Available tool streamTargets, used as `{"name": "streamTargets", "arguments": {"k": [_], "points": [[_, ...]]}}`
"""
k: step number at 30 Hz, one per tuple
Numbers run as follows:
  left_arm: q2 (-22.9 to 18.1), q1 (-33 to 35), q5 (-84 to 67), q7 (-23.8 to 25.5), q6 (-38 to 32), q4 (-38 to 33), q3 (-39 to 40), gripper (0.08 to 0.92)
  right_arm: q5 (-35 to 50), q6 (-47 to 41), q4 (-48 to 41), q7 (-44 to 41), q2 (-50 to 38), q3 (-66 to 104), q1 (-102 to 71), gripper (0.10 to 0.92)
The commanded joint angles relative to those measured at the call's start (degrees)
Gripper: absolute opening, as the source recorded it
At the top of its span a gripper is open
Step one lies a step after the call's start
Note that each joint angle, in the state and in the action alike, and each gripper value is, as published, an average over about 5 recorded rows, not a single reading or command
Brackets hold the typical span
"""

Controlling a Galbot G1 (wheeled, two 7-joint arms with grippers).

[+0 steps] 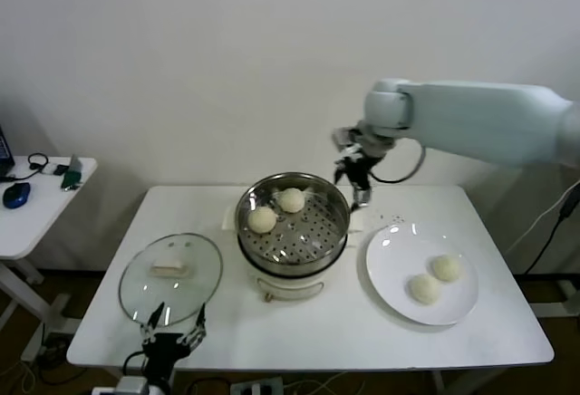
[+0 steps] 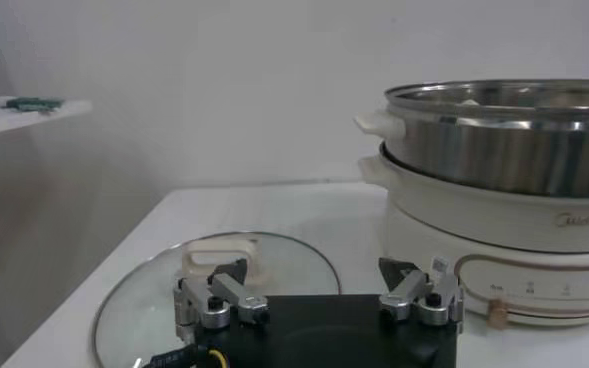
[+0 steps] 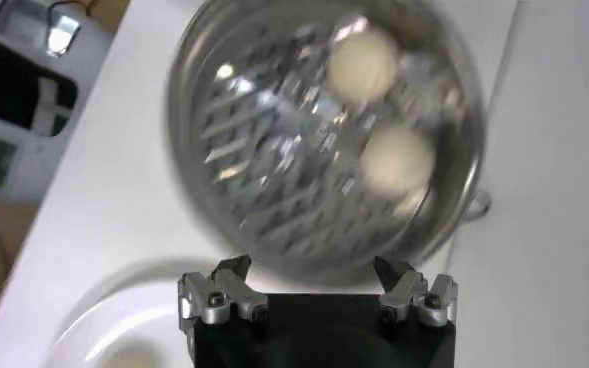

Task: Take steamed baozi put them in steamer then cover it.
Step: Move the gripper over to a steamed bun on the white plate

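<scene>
The steamer [image 1: 292, 264] stands mid-table, a steel pot on a cream base. Two steamed baozi [image 1: 262, 219] [image 1: 291, 199] lie on its perforated tray. Two more baozi [image 1: 445, 267] [image 1: 423, 288] rest on the white plate [image 1: 397, 248] to the right. The cover [image 1: 136, 279], a glass lid with a cream handle [image 1: 170, 268], lies flat on the table left of the steamer. My right gripper [image 1: 353, 185] hangs open and empty just above the steamer's right rim; its wrist view looks down on the steamer [image 3: 204, 150] and both buns [image 3: 364, 60] [image 3: 399, 158]. My left gripper [image 1: 172, 333] is open and empty at the table's front edge by the cover [image 2: 154, 300].
A small side table [image 1: 41, 205] with a mouse and cables stands at the far left. A white wall is close behind the table. In the left wrist view the steamer [image 2: 504, 160] rises to one side of the cover's handle [image 2: 219, 262].
</scene>
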Motion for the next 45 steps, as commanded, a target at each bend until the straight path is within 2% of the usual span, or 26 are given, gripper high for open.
{"name": "streamTargets", "arguments": {"k": [1, 7, 14, 33, 45], "points": [[0.1, 0.1, 0.1, 0.1, 0.2, 0.0, -0.1, 0.823, -11.8, 1.7, 8.8, -0.8, -24.1, -3.6, -3.0, 0.823], [0.1, 0.3, 0.2, 0.1, 0.3, 0.3, -0.4, 0.823, -17.1, -0.1, 7.4, 0.6, -28.3, 6.1, -17.8, 0.823], [-0.3, 0.5, 0.3, 0.1, 0.2, 0.6, -0.5, 0.823, -20.2, -1.2, 6.3, 1.3, -28.0, 12.6, -27.7, 0.823], [-0.6, 0.9, 0.4, -0.1, -0.2, 1.2, -0.6, 0.823, -25.7, -1.9, -1.7, 5.2, -23.2, 23.8, -41.4, 0.823], [-0.7, 0.5, 0.4, -0.1, -0.1, 1.2, -0.6, 0.823, -25.5, -1.7, -2.2, 6.0, -21.3, 24.1, -40.2, 0.823]]}}
